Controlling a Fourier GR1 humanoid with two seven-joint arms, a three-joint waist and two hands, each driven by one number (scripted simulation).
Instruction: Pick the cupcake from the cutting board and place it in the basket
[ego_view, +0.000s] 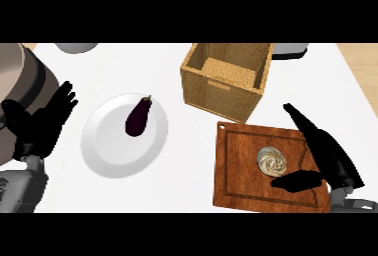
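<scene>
Taking the cutting board (251, 170) as your landmark, you find the robot's right hand (328, 155) over its right edge: matte black throughout, with long, tapering fingers (303, 119) and a shorter, rounded thumb (295, 181). Below that hand, off the board's lower right corner, you see the start of the right forearm (359, 204), a grey casing with darker recesses. Well to the board's left, the left hand (37, 127) shows the same matte black finish, its fingers slim and slightly spread. Beneath it, the left forearm (22, 190) is grey, blocky and faceted, with dark seams between its panels.
</scene>
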